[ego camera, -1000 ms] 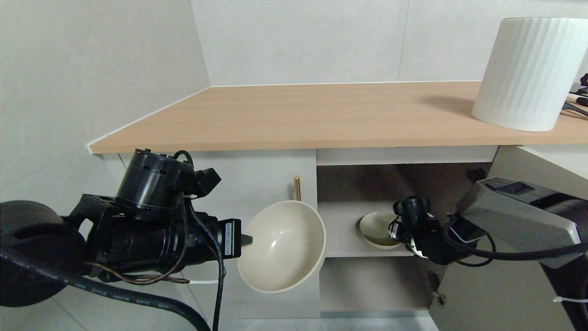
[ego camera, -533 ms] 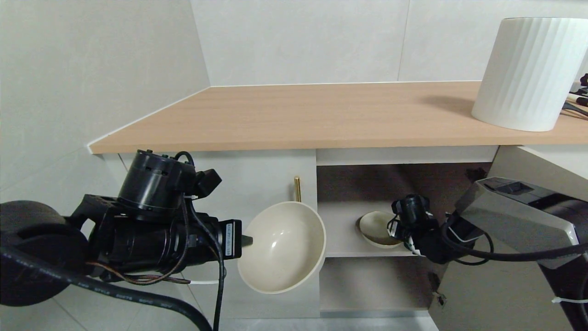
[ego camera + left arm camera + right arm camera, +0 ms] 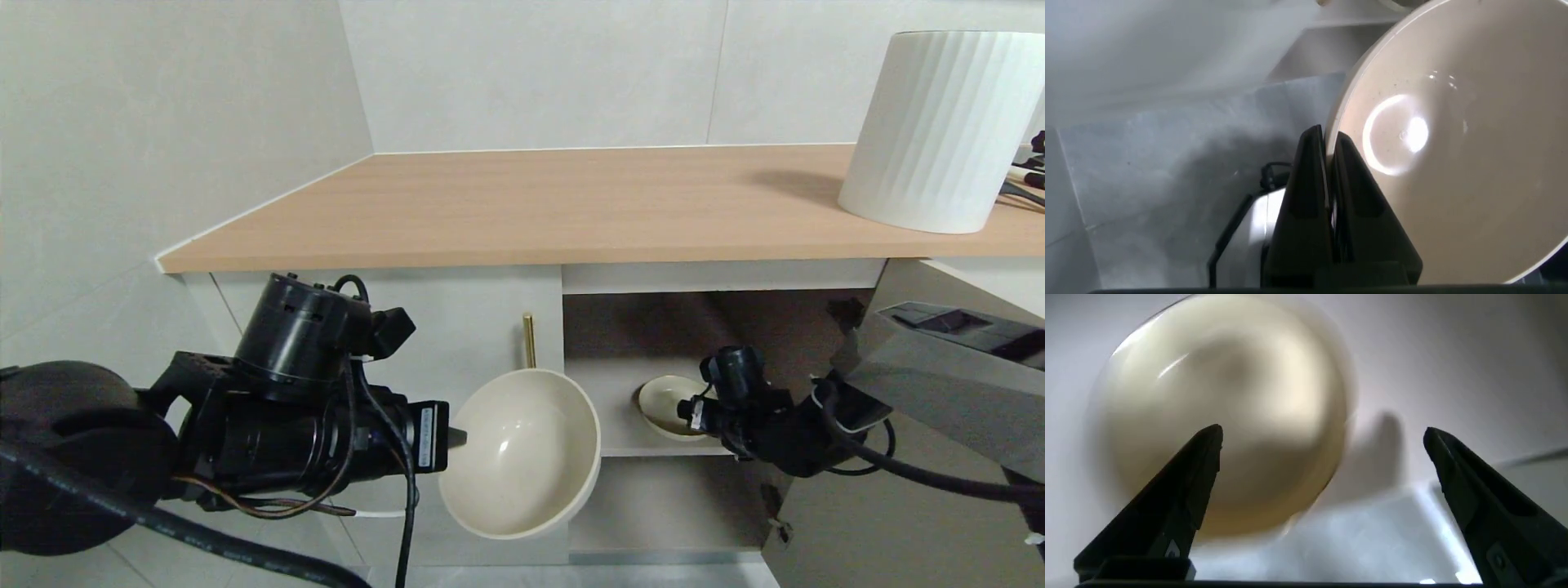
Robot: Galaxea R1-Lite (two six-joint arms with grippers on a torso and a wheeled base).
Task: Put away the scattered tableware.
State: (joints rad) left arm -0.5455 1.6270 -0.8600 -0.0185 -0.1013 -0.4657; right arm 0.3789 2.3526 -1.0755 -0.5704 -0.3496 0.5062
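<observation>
Head, large bowl (image 3: 522, 453): cream, glossy, tipped on edge, in front of the closed cabinet door (image 3: 457, 327), left of the open cupboard.
Head, left gripper (image 3: 457, 437): clamped on its left rim.
Head, small bowl (image 3: 665, 404): cream, on the cupboard shelf (image 3: 612, 408); right gripper (image 3: 694, 408) just right of it.
Left wrist: fingers (image 3: 1306, 188) pinch the large bowl's (image 3: 1454, 139) rim, one on each side.
Right wrist: fingers (image 3: 1176, 506) spread wide; small bowl (image 3: 1225, 425) beyond and between them, ungripped.

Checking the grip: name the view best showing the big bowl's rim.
Left wrist view: left end effector pinching the big bowl rim, close up. Head view: whole bowl, pinch tiny. Right wrist view: the shelf bowl instead.
</observation>
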